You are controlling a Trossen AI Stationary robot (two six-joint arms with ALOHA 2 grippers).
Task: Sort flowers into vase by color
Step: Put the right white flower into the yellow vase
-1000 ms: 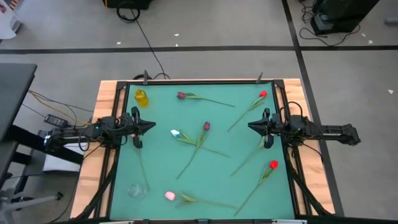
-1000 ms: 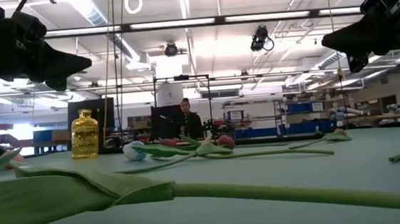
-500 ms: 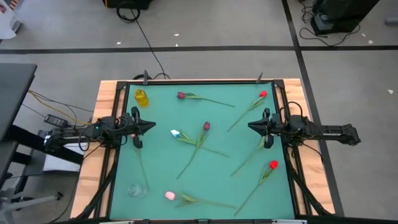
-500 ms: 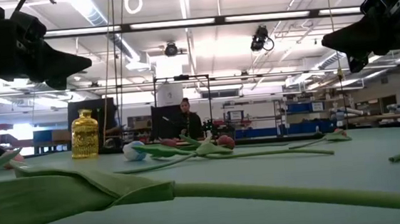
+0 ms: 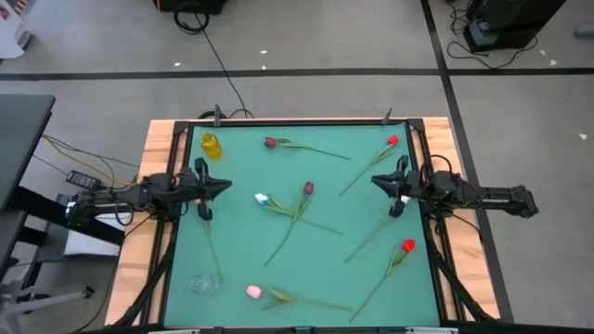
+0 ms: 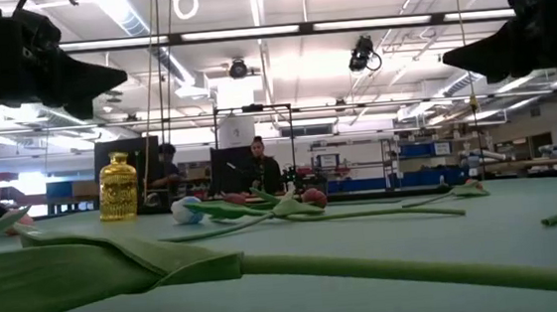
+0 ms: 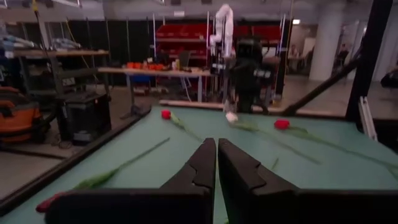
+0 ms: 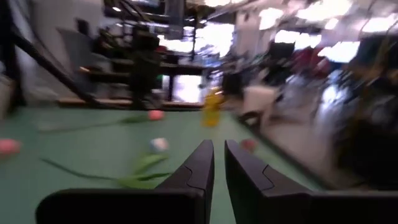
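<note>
robotics lab: strip lights (image 6: 279,31) overhead, red parts bins (image 7: 186,34), workbench (image 7: 155,73).

We see even, bright overhead light on the tabletop (image 5: 306,269) with faint shadows. Ceiling strip lights (image 6: 249,34) glare in the low view; the right wrist view smears with blur.

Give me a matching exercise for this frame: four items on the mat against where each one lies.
Items:
1. yellow vase
2. clear glass vase
3. pink tulip
4. white tulip

Places:
A. mat's middle, crossing a maroon tulip's stem
B. far left corner
C. near edge, right of the glass vase
D. near left corner

Pairs: 1-B, 2-D, 3-C, 4-A
</note>
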